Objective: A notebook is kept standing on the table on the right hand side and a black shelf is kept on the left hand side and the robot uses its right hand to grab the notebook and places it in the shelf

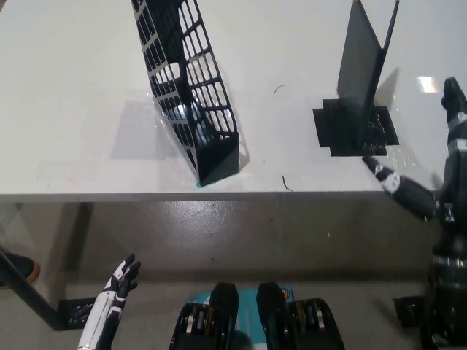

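A lab or test space is suggested by a bare white tabletop [73, 95] set on a polished concrete floor [219, 226], with black tape [343, 135] stuck down on it under a standing notebook [361, 62].

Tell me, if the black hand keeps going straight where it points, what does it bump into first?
Probably nothing in view. The open right hand points up the picture, to the right of the notebook and its black stand, with only bare table ahead, though depth is hard to judge.
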Controlling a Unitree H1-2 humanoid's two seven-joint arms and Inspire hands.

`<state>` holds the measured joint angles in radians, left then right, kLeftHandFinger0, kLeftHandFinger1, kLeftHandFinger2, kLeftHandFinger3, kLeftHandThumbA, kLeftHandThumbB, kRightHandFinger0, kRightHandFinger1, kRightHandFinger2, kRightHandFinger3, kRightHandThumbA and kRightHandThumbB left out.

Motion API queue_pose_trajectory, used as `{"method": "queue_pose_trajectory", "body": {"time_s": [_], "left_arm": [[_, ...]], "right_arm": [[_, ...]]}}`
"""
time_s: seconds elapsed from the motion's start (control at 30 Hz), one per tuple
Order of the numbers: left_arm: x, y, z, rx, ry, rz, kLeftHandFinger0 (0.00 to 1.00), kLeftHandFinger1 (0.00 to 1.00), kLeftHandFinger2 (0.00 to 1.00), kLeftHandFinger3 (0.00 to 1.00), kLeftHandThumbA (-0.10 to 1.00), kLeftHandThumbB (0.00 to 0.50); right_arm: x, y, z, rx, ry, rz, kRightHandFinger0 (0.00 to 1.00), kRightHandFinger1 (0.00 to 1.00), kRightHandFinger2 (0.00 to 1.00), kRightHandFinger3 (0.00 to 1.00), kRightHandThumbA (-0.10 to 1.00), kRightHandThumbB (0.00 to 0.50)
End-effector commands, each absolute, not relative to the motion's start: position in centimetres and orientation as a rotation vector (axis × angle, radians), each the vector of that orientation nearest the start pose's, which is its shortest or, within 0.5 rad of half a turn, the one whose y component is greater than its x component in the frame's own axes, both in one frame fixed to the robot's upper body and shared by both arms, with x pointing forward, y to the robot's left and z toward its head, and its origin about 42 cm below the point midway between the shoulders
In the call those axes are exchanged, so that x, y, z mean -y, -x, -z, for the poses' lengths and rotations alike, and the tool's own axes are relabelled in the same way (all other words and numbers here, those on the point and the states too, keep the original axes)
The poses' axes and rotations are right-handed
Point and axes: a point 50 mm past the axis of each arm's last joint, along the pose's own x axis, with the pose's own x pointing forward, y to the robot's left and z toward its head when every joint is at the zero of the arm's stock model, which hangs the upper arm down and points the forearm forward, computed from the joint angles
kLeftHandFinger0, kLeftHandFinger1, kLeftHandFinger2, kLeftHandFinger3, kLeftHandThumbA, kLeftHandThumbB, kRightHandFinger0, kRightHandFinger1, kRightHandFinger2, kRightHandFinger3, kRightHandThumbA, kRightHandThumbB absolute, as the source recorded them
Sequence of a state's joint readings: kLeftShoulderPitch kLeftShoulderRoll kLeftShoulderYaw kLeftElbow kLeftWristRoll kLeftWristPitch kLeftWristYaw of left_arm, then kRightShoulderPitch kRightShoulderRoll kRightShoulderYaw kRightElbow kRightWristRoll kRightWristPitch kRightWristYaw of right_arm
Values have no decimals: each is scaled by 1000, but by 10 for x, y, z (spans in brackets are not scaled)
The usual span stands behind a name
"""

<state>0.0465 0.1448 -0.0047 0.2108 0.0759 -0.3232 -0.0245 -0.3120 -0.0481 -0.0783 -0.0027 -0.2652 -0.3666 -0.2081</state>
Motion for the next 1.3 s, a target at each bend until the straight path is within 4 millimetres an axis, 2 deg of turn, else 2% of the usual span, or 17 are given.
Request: {"method": "queue_pose_trajectory", "body": {"time_s": [0.0,0.07,0.13,0.2,0.23,0.37,0.47,0.63,0.73,0.87,0.97,1.07,1.1,1.17,1.2,1.23,1.27], "left_arm": [[-264,-259,-57,122,-241,73,1000,1000,1000,1000,1000,122],[-263,-256,-56,115,-242,76,1000,1000,1000,1000,1000,117],[-264,-257,-56,112,-241,74,1000,1000,1000,1000,1000,127],[-263,-257,-56,113,-234,73,1000,1000,1000,1000,1000,129],[-263,-257,-56,109,-238,68,1000,1000,1000,1000,1000,145],[-264,-255,-55,105,-243,68,1000,1000,1000,1000,1000,144],[-263,-254,-53,106,-236,70,1000,1000,1000,1000,1000,129],[-263,-253,-53,103,-231,66,1000,1000,1000,1000,1000,144],[-264,-252,-51,103,-227,65,1000,1000,1000,1000,1000,133],[-265,-248,-50,95,-223,58,1000,1000,1000,1000,1000,128],[-266,-246,-49,94,-223,54,1000,1000,1000,1000,1000,145],[-266,-243,-48,89,-211,46,1000,1000,1000,1000,1000,163],[-266,-242,-47,92,-213,48,1000,1000,1000,1000,1000,167],[-266,-241,-45,92,-211,51,1000,1000,1000,1000,1000,155],[-267,-241,-44,94,-217,47,1000,1000,1000,1000,1000,137],[-267,-240,-44,96,-220,45,1000,1000,1000,1000,1000,134],[-267,-241,-45,98,-222,43,1000,1000,1000,1000,1000,144]], "right_arm": [[222,-387,-239,730,216,247,1000,1000,1000,1000,1000,283],[220,-400,-238,719,190,253,1000,1000,1000,1000,1000,281],[218,-418,-238,675,179,264,1000,1000,1000,1000,1000,327],[216,-430,-238,655,161,278,1000,1000,1000,1000,1000,335],[213,-441,-237,619,129,280,1000,1000,1000,1000,1000,360],[205,-463,-234,555,80,309,1000,1000,1000,1000,1000,342],[191,-482,-231,477,46,314,1000,1000,1000,1000,1000,392],[180,-502,-230,432,-2,343,1000,1000,1000,1000,1000,389],[176,-513,-228,401,3,365,1000,1000,1000,1000,1000,367],[171,-529,-228,350,-25,397,1000,1000,1000,1000,1000,390],[168,-544,-231,258,-62,405,1000,1000,1000,1000,1000,441],[170,-555,-236,172,-144,417,1000,1000,1000,1000,1000,409],[175,-560,-241,142,-315,430,1000,1000,1000,1000,988,385],[186,-571,-257,21,-584,532,1000,1000,1000,1000,715,330],[189,-573,-266,-2,-613,620,1000,1000,1000,843,424,282],[190,-573,-274,-1,-610,684,788,707,644,398,104,186],[192,-575,-286,44,-634,709,174,165,264,344,-75,123]]}}
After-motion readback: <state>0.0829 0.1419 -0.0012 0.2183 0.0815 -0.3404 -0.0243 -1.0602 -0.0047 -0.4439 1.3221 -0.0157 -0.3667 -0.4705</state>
